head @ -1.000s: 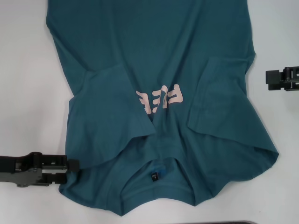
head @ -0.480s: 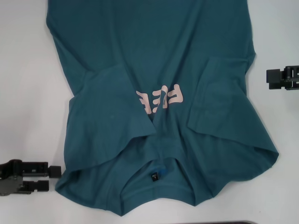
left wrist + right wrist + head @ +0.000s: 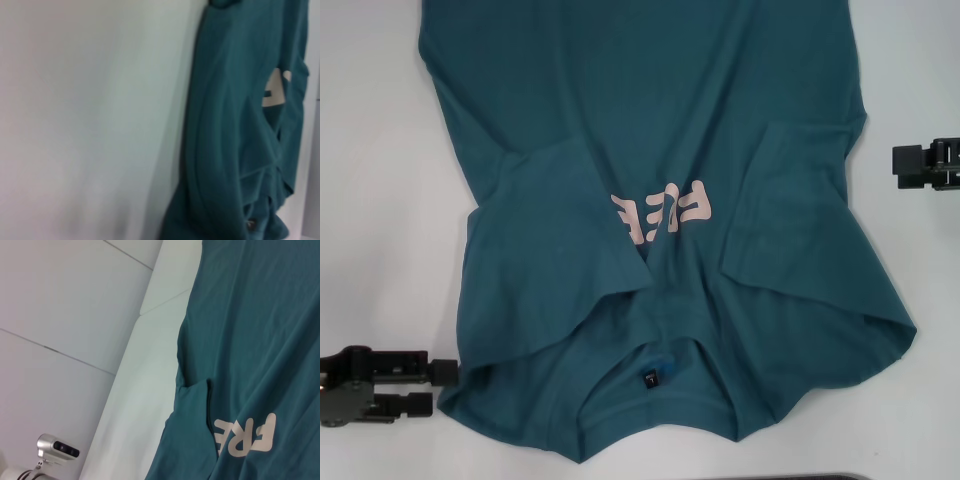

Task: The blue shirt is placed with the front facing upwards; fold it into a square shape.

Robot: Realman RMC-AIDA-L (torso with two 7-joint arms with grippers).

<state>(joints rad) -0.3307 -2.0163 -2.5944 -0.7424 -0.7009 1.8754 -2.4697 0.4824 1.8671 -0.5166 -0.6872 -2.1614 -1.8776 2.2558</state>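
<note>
Head view: the blue shirt [image 3: 660, 200] covers the white bench's [image 3: 380, 220] middle, sleeves folded in. The left claw [image 3: 448, 388], narrowly parted and empty, may snag one fabric layer; the right claw [image 3: 898, 166] waits, state unclear.

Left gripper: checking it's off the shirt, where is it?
Head view: the left gripper sits low on the robot's left, at the blue shirt's near edge.

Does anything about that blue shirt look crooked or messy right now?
Yes. On the blue shirt both sleeves are folded inward, but unevenly: the left flap covers part of the pink lettering, and the collar end is bunched and wrinkled, not flat.
</note>
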